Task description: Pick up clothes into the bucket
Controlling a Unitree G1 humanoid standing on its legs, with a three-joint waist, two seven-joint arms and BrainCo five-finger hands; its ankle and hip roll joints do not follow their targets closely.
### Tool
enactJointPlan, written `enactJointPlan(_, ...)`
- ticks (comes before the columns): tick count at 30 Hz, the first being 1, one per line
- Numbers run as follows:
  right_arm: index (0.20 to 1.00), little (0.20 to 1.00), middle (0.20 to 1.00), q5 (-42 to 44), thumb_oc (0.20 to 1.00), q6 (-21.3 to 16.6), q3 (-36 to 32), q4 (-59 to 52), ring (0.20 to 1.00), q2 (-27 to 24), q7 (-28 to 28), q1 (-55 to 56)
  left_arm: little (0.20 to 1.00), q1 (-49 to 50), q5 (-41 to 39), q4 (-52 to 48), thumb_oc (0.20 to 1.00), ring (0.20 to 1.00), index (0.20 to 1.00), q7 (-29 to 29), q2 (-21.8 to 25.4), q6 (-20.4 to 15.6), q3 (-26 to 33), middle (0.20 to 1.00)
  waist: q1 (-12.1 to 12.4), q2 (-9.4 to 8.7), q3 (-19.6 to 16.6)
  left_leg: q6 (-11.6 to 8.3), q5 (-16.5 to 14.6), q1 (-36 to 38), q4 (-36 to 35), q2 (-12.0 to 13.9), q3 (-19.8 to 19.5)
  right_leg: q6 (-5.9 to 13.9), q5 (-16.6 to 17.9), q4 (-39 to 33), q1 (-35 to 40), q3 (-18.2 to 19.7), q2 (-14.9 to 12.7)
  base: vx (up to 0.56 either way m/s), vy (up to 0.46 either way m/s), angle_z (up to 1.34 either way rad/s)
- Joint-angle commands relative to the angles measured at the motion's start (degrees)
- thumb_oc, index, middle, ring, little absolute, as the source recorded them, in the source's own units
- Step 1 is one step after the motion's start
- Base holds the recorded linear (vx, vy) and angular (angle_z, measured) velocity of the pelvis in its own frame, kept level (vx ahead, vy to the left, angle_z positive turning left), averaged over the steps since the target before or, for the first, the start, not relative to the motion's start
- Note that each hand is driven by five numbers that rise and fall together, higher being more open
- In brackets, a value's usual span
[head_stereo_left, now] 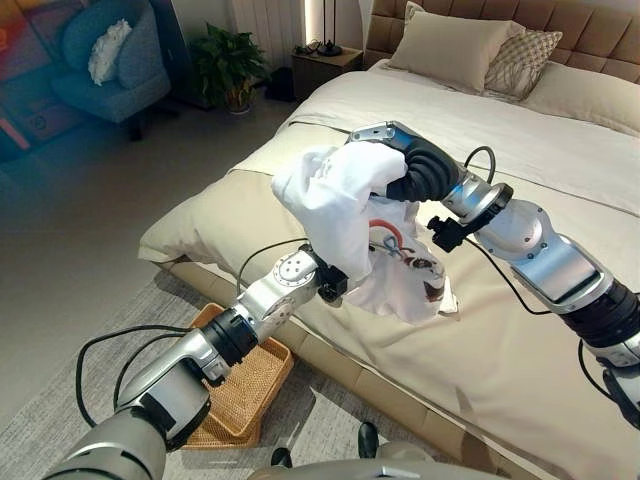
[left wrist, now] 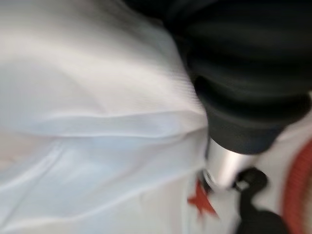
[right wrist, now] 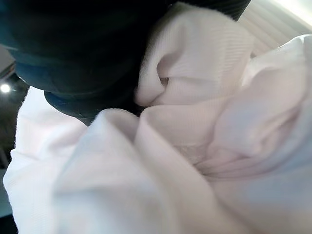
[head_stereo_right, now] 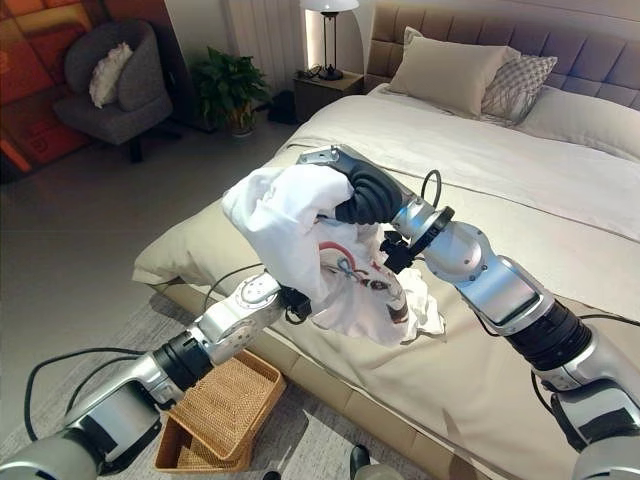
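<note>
Woven basket [head_stereo_left: 245,390] sits on the floor by the bed's [head_stereo_left: 520,330] near edge while the right hand [head_stereo_left: 400,160] grips the white garment [head_stereo_left: 340,215] raised above that edge, the left hand's fingers buried in cloth and unreadable; next, I judge, carry it down over the basket.

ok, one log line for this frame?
white garment: lifted over bed | right robot hand: gripping it | left robot hand: buried in cloth | basket: on floor
</note>
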Motion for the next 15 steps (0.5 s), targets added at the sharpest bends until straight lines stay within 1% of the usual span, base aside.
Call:
enactJointPlan(1, 1.000, 1.000, 1.000, 2.82, 1.000, -3.46, -1.44, -0.94, 1.000, 1.55, -1.69, -4.40, 0.200, -0.18, -5.62, 0.94, 0.200, 0.200, 0.200, -1.15, -1.30, -2.08, 3.61, 0.200, 0.57, -3.14, -2.43, 0.45, -4.25, -0.48, 3.71, -1.53, -1.23, 4.61, -3.47, 4.02, 1.65, -2.25, -4.13, 0.00, 0.000, 0.00)
enactJointPlan(3, 1.000, 1.000, 1.000, 2.38, 1.000, -3.31, -2.19, -0.35, 1.000, 1.51, -1.76, -3.40, 0.200, 0.83, -5.88, 0.80, 0.200, 0.200, 0.200, -1.15, -1.34, -2.24, 4.59, 0.200, 0.67, -3.21, -2.46, 0.46, -4.28, -0.53, 3.74, -1.54, -1.24, 4.59, -3.52, 4.01, 1.68, -2.33, -4.15, 0.00, 0.000, 0.00)
enactJointPlan(4, 1.000, 1.000, 1.000, 1.28, 1.000, -3.00, -4.22, 0.79, 1.000, 1.28, -2.21, -1.20, 0.200, 3.29, -6.91, 0.64, 0.200, 0.200, 0.200, -0.83, -1.17, -2.49, 7.62, 0.200, 0.89, -3.32, -2.41, 0.54, -4.33, -0.54, 3.76, -1.57, -1.40, 4.56, -3.63, 4.10, 1.69, -2.46, -4.22, 0.00, 0.000, 0.00)
enactJointPlan(6, 1.000, 1.000, 1.000, 0.40, 1.000, -2.74, -6.74, 1.49, 1.000, 1.14, -2.59, 1.49, 0.200, 5.73, -7.56, -0.01, 0.200, 0.200, 0.200, -0.61, -0.87, -2.80, 10.33, 0.200, 1.13, -3.41, -2.32, 0.62, -4.40, -0.63, 3.84, -1.65, -1.55, 4.53, -3.70, 4.14, 1.77, -2.66, -4.30, 0.00, 0.000, 0.00)
enactJointPlan(7, 1.000, 1.000, 1.000, 0.38, 1.000, -2.72, -6.80, 1.43, 1.000, 1.15, -2.58, 1.61, 0.200, 5.79, -7.56, -0.05, 0.200, 0.200, 0.200, -0.60, -0.85, -2.79, 10.30, 0.200, 1.13, -3.44, -2.37, 0.62, -4.41, -0.63, 3.85, -1.65, -1.56, 4.53, -3.71, 4.14, 1.78, -2.67, -4.30, 0.00, 0.000, 0.00)
enactJointPlan(10, 1.000, 1.000, 1.000, -0.51, 1.000, -2.21, -11.23, 2.92, 1.000, 1.93, -3.34, 6.88, 0.200, 10.20, -8.86, -2.08, 0.200, 0.200, 0.200, -0.06, 0.12, -3.48, 15.30, 0.200, 1.66, -3.57, -2.33, 0.78, -4.45, -0.77, 3.72, -1.76, -1.97, 4.52, -3.82, 4.14, 1.82, -2.97, -4.40, 0.00, 0.000, 0.00)
enactJointPlan(12, 1.000, 1.000, 1.000, -1.53, 1.000, -1.75, -15.08, 4.39, 1.000, 3.27, -4.07, 11.46, 0.200, 13.52, -9.47, -3.44, 0.200, 0.200, 0.200, 0.13, 0.78, -4.05, 19.98, 0.200, 2.07, -3.67, -2.15, 0.88, -4.49, -0.96, 3.77, -1.84, -2.22, 4.53, -3.93, 4.31, 1.72, -3.26, -4.49, 0.00, 0.000, 0.00)
enactJointPlan(13, 1.000, 1.000, 1.000, -2.45, 1.000, -1.49, -16.39, 4.95, 1.000, 3.99, -4.15, 13.09, 0.200, 14.99, -9.44, -3.92, 0.200, 0.200, 0.200, 0.38, 0.70, -4.26, 21.30, 0.200, 2.25, -3.65, -1.99, 0.96, -4.52, -0.98, 3.79, -1.91, -2.33, 4.52, -3.97, 4.39, 1.69, -3.28, -4.49, 0.01, 0.009, 0.03)
enactJointPlan(14, 1.000, 1.000, 1.000, -3.76, 1.000, -1.13, -19.51, 6.37, 1.000, 6.05, -4.47, 17.14, 0.200, 18.00, -8.82, -5.09, 0.200, 0.200, 0.200, 0.42, 1.26, -4.87, 24.94, 0.200, 2.59, -3.66, -1.83, 1.09, -4.60, -1.13, 3.85, -1.98, -2.57, 4.46, -4.07, 4.50, 1.71, -3.41, -4.57, 0.01, 0.008, 0.05)
enactJointPlan(15, 1.000, 1.000, 1.000, -4.53, 1.000, -1.02, -21.23, 7.24, 1.000, 7.44, -4.82, 19.57, 0.200, 19.38, -8.28, -5.77, 0.200, 0.200, 0.200, 0.50, 1.64, -5.26, 26.67, 0.200, 2.77, -3.65, -1.65, 1.14, -4.61, -1.30, 3.93, -2.02, -2.74, 4.43, -4.14, 4.60, 1.66, -3.60, -4.62, 0.00, 0.011, 0.08)
